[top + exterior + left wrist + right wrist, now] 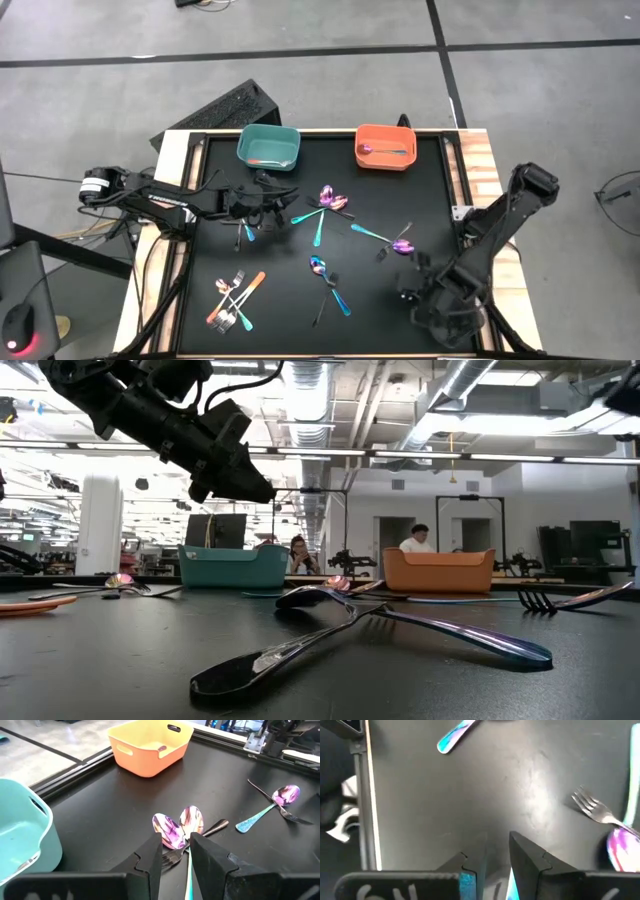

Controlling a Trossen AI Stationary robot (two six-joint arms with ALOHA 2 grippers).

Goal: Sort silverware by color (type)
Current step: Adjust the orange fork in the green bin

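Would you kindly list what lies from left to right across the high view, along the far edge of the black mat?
Teal bin → orange bin, which holds a spoon.

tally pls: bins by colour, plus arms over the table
Teal bin: 1
Orange bin: 1
Arms: 2, left gripper near the teal bin, right gripper at the table's near right corner
Total: 4
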